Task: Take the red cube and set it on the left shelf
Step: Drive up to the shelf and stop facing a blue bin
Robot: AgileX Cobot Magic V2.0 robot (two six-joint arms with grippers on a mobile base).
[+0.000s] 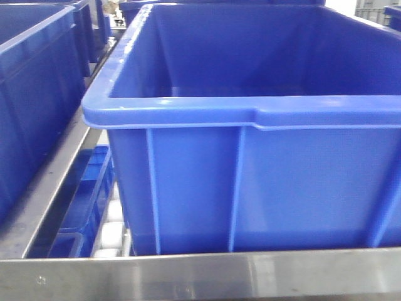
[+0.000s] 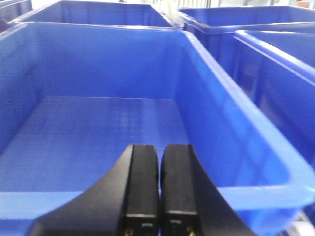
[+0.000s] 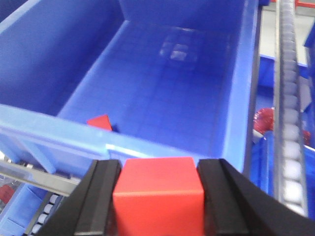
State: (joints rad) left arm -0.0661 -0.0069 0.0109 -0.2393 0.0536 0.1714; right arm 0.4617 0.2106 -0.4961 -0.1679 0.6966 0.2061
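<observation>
In the right wrist view my right gripper (image 3: 158, 169) is shut on the red cube (image 3: 158, 194), both black fingers pressed on its sides. It hangs just short of the near rim of a deep-blue crate (image 3: 167, 103). That crate stands on the left shelf (image 1: 188, 276), a steel rack with white rollers (image 1: 111, 219). A second small red piece (image 3: 100, 122) lies inside the crate by the near wall, partly hidden by the rim. My left gripper (image 2: 159, 147) is shut on nothing, above the near rim of another blue crate (image 2: 108, 128).
More blue crates (image 1: 37, 100) stand at the left and behind. A roller track (image 3: 290, 123) runs along the right of the crate, with a reddish object (image 3: 263, 120) below it. Lower blue bins (image 1: 84, 200) show under the rack.
</observation>
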